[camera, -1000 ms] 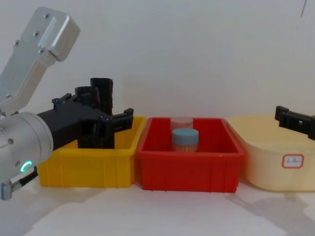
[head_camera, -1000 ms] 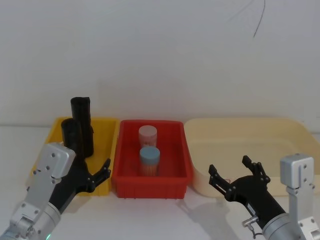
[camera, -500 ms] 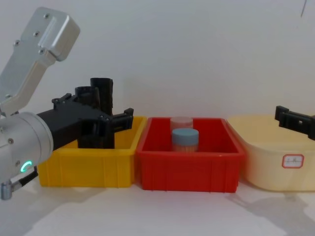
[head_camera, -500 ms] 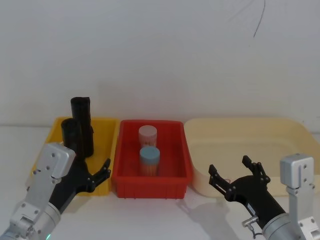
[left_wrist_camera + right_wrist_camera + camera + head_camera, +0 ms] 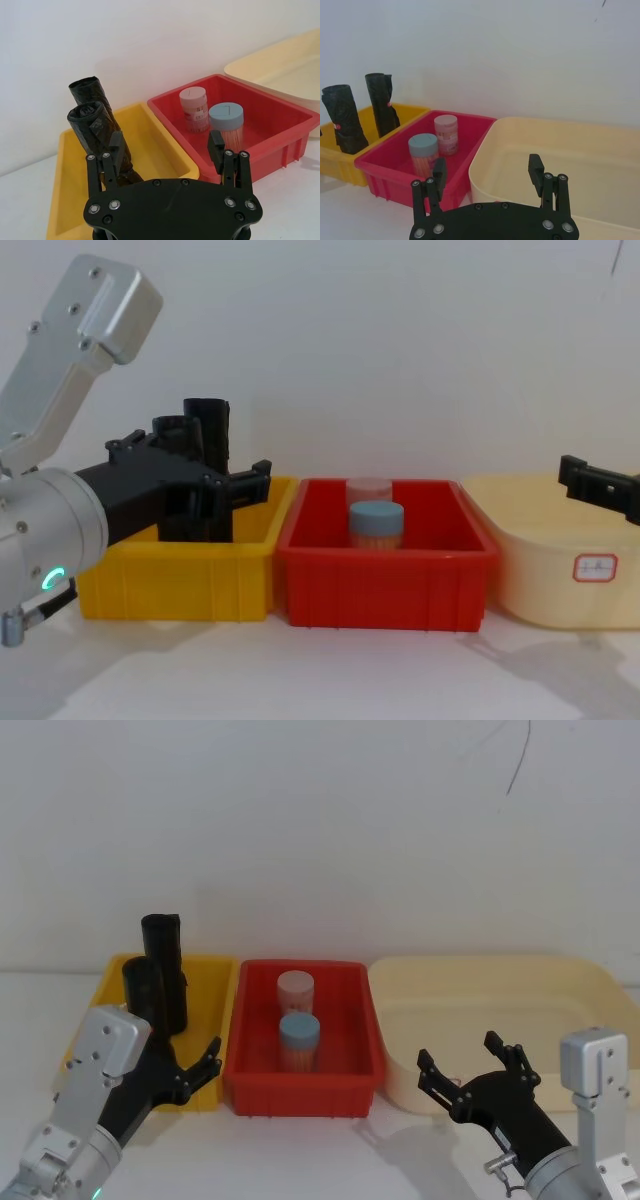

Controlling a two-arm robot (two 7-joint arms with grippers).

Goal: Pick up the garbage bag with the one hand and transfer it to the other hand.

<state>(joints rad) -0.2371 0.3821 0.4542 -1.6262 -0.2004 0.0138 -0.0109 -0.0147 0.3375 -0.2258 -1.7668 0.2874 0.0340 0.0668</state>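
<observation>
Left gripper point(image 5: 190, 1062), fingers spread and empty, hovers at the near side of the yellow bin point(image 5: 205, 961). The garbage bag point(image 5: 140, 992) stands upright inside that bin, just in front of a taller black roll point(image 5: 162, 945). Right gripper point(image 5: 460, 1055), likewise spread and empty, sits before the cream tub point(image 5: 500, 961), well apart from the bag.

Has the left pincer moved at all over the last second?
No. The left pincer sits open at the same spot against the yellow bin's front corner as before.
</observation>
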